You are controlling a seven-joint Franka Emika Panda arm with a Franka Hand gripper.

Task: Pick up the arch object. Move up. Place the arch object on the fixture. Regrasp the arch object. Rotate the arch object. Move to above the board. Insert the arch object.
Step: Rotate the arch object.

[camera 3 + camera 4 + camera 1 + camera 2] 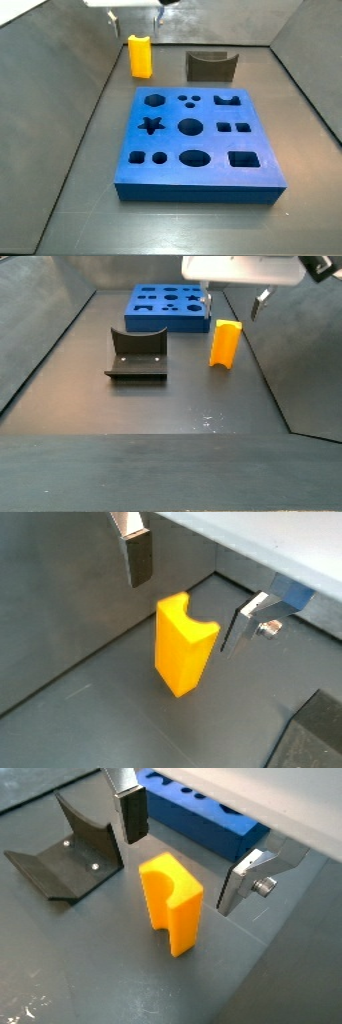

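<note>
- The gripper (187, 853) hung above the arch object (171, 903), fingers (131, 813) spread apart, grasping nothing.
- The arch object (139, 56) stood upright on the tabletop (187, 406), beside the fixture (210, 67) and beyond the board (195, 142).

Robot lab test cell: grey walled enclosure (54, 316), blue cutout board (195, 140), fixture (136, 353), end effector (187, 843) above.
</note>
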